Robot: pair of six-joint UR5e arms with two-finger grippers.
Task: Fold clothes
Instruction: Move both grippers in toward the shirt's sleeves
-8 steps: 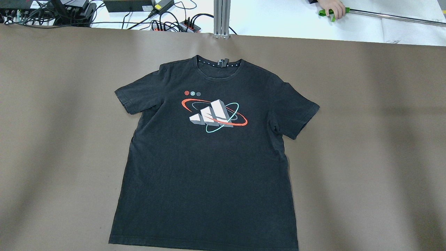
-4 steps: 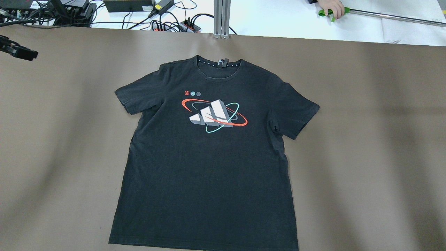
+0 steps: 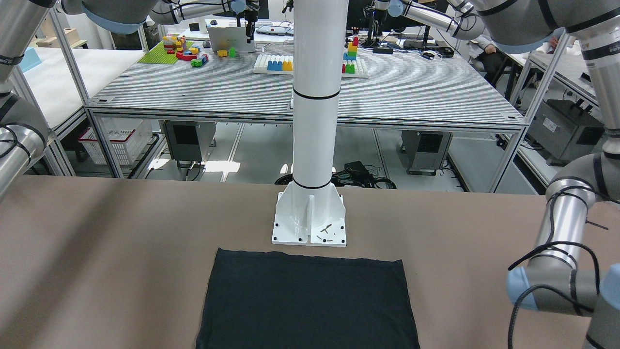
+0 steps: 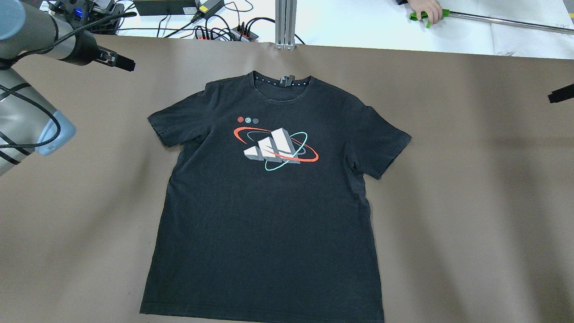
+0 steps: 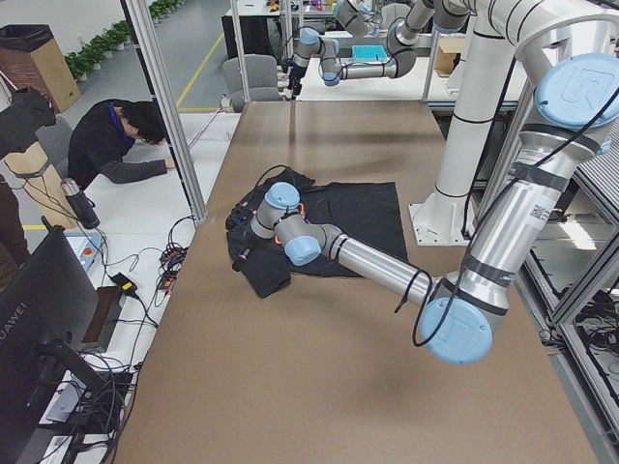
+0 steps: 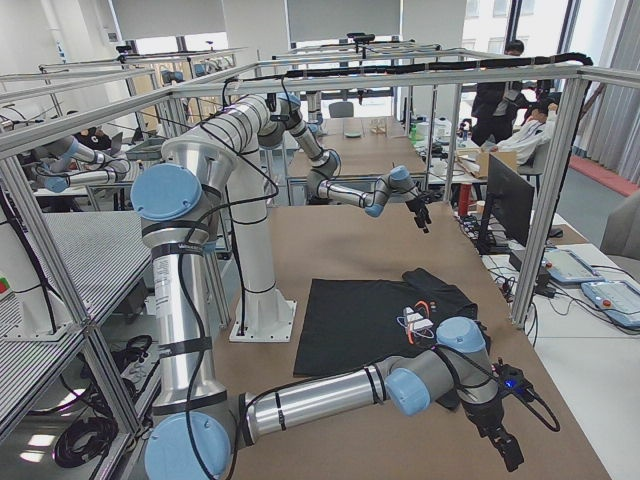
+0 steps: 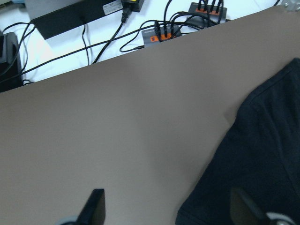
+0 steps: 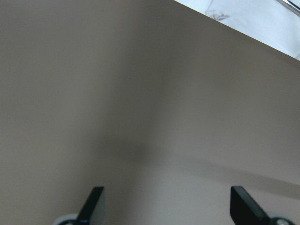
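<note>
A black T-shirt with a white, red and teal logo lies flat, front up, collar away from me, on the brown table. My left gripper is open and empty, above the table to the left of the shirt's left sleeve. In the left wrist view that sleeve is at the right, and the left gripper stands over bare table. My right gripper is open and empty at the view's right edge, well clear of the shirt. The right wrist view shows the right gripper, table and a white surface beyond its edge.
Cables and power strips lie on the white surface beyond the table's far edge. An aluminium post stands behind the collar. An operator's hand rests at the far right. My base is bolted just behind the shirt's hem.
My left arm has come in from the left edge and moved right toward the shirt's left sleeve. My right gripper's tip has come into view at the right edge. The shirt has not moved.
</note>
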